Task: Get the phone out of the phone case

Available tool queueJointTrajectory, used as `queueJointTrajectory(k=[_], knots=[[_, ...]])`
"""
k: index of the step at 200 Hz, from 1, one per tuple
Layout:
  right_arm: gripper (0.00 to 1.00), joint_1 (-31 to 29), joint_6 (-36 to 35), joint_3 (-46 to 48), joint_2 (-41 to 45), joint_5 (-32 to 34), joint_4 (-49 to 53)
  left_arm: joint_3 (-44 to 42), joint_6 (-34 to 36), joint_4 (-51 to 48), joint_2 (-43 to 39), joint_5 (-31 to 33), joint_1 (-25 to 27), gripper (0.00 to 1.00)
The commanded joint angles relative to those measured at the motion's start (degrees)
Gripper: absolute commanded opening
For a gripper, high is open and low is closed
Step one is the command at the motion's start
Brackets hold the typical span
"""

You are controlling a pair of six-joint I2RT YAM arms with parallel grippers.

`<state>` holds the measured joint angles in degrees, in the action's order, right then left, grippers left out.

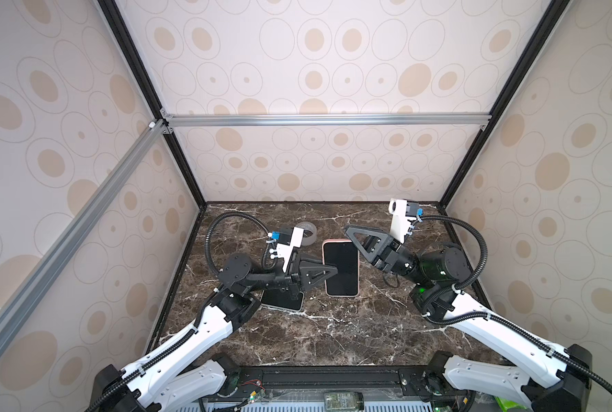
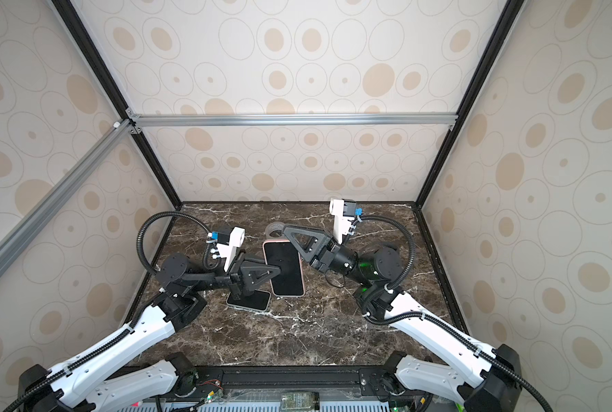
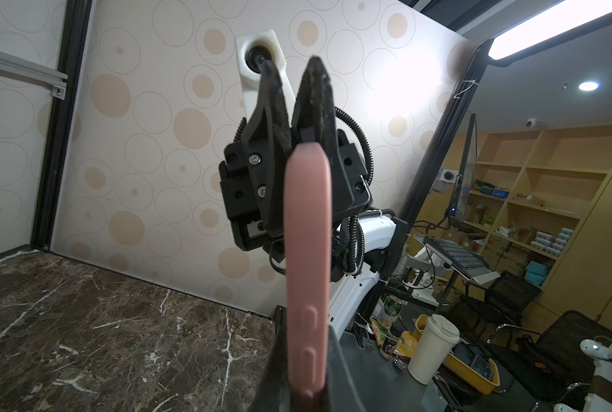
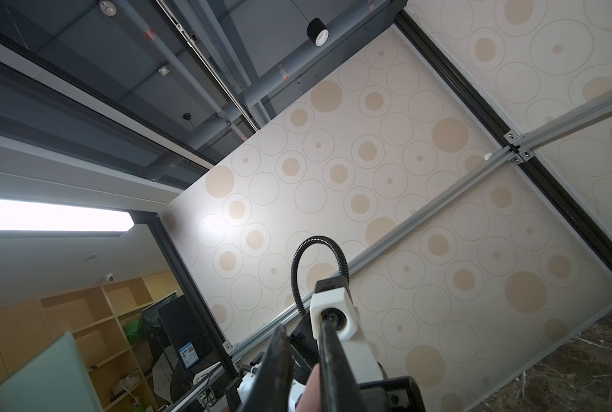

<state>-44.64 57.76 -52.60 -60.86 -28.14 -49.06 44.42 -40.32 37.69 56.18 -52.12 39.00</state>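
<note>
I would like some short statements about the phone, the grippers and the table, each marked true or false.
1. The case is pink. True.
2. The left gripper is shut on a long edge of the case. True.
3. The phone is already out of the case. False: its screen sits inside the pink rim.
4. The tape roll lies at the near edge of the table. False: it lies farther back, behind the phone.
5. A second phone lies below the left gripper. True.
</note>
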Motion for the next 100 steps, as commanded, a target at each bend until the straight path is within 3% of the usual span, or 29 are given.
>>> queueJointTrajectory(k=[1, 36, 100], knots=[[0.04, -0.9, 4.8, -1.1, 0.6, -2.8, -1.5, 2.0, 6.0, -1.9, 0.9, 4.2, -0.3, 0.00], [0.05, -0.9, 5.4, -2.3, 1.1, -4.9, 1.1, 5.3, 11.2, -7.3, 3.0, 3.3, -0.7, 0.00], [0.05, -0.9, 5.5, -3.9, 2.3, -8.1, 4.8, 8.5, 15.4, -6.0, 6.5, -2.4, -1.4, 0.00]])
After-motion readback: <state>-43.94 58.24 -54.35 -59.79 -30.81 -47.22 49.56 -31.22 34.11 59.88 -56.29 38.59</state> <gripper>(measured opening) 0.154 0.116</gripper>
